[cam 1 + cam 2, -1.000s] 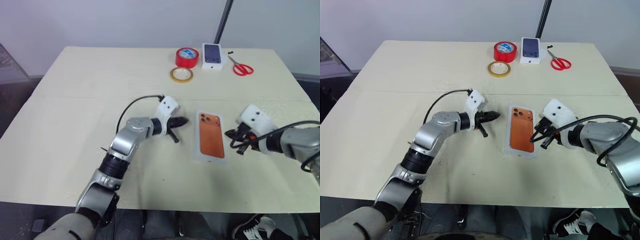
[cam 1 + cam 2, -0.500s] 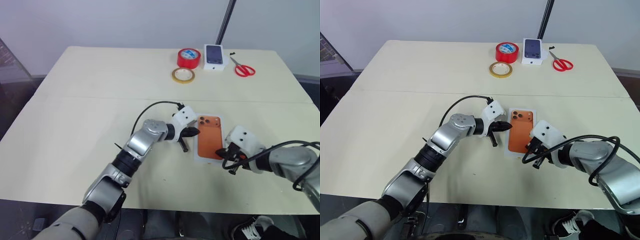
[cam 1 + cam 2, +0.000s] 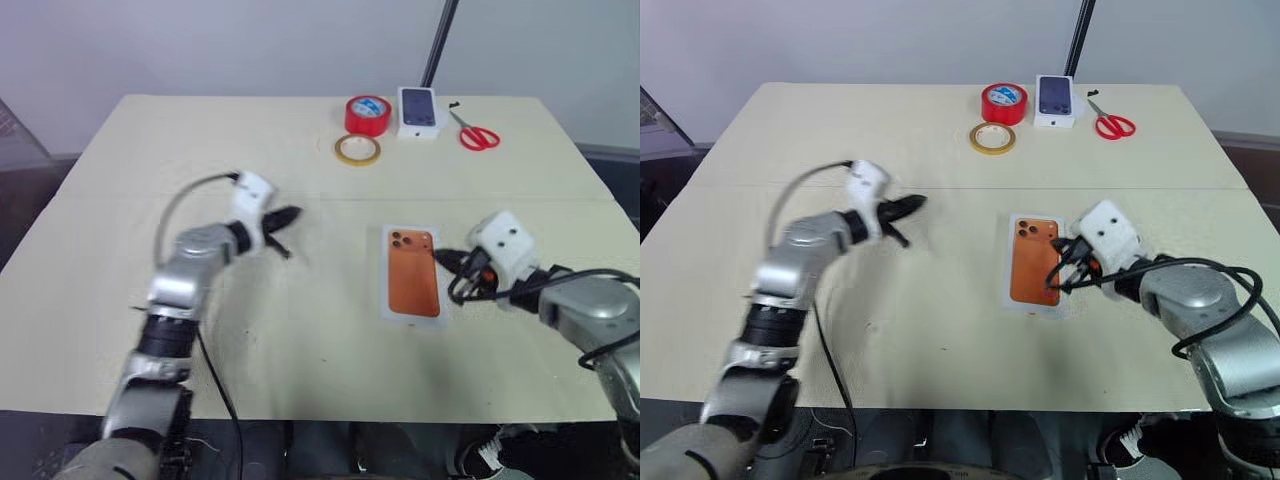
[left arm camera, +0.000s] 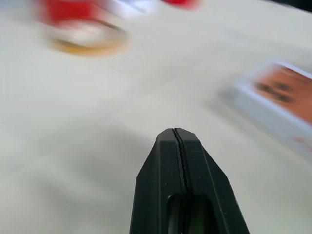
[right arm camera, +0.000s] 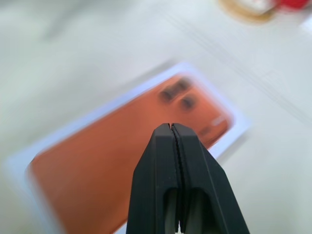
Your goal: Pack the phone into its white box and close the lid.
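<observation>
Nearest you, the closed box lies flat on the table point(image 3: 300, 330), its orange phone picture facing up inside the white border. Your right gripper point(image 3: 444, 262) sits at its right edge with the fingers pressed together, holding nothing. Your left gripper point(image 3: 288, 216) hangs over bare table well to the box's left, fingers also together and empty. At the far edge you have a yellow tape ring point(image 3: 358, 149), a red tape roll point(image 3: 368, 114), a small white box point(image 3: 419, 111) and red scissors point(image 3: 474, 133).

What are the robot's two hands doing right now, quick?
Left gripper: shut, holding nothing.
Right gripper: shut, holding nothing, at the closed box.
</observation>
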Tool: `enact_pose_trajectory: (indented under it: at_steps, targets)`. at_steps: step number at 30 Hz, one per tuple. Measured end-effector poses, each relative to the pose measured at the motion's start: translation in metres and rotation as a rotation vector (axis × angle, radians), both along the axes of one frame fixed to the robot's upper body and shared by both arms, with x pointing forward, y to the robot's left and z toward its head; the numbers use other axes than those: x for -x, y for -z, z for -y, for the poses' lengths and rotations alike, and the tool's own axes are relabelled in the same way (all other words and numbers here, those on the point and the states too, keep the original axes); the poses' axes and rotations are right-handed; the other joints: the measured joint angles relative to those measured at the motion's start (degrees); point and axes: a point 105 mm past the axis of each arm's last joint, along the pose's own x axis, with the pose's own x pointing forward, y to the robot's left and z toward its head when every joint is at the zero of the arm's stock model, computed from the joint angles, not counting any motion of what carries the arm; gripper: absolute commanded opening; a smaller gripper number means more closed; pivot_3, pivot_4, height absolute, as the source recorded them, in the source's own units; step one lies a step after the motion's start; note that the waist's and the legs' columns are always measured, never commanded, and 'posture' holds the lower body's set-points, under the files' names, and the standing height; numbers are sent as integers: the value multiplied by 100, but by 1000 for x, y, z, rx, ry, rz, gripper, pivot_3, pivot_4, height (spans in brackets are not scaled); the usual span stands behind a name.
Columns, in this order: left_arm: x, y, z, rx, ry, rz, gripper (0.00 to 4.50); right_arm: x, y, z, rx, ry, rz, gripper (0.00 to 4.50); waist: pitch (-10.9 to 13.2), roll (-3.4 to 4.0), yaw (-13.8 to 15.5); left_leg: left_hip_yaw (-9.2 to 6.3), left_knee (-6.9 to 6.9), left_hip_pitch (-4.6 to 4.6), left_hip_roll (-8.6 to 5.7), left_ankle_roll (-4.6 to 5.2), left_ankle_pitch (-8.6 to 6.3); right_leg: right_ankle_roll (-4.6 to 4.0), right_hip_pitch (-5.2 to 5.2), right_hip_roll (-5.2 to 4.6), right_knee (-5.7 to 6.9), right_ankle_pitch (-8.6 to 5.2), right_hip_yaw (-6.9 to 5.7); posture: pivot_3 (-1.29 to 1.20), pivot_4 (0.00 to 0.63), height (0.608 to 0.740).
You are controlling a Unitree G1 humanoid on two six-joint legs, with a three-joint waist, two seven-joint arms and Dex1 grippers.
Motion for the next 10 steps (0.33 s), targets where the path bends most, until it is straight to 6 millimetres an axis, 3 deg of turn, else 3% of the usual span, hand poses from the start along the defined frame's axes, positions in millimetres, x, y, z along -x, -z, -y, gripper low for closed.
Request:
enact_pose_trajectory:
  at_steps: [5,7,10]
  targets:
    - [18,15,-86,-47,-248,-33,0,-16,-8,20,-180,59,27,33,2,-3,38,-5,1,-2,-3,1,-1,0,6,-8,-4,0,-2,0,150,717]
    - [28,23,-104,-54,-310,-55,0,-17,-5,22,-202,48,14,33,2,-3,50,-4,2,-2,-4,2,-1,0,6,-11,-5,0,-1,0,150,717]
    - [41,29,-110,-37,-332,-75,0,-17,0,22,-226,33,-7,33,2,-3,50,-5,2,-2,-3,2,-1,0,7,-12,-3,0,-2,0,150,717]
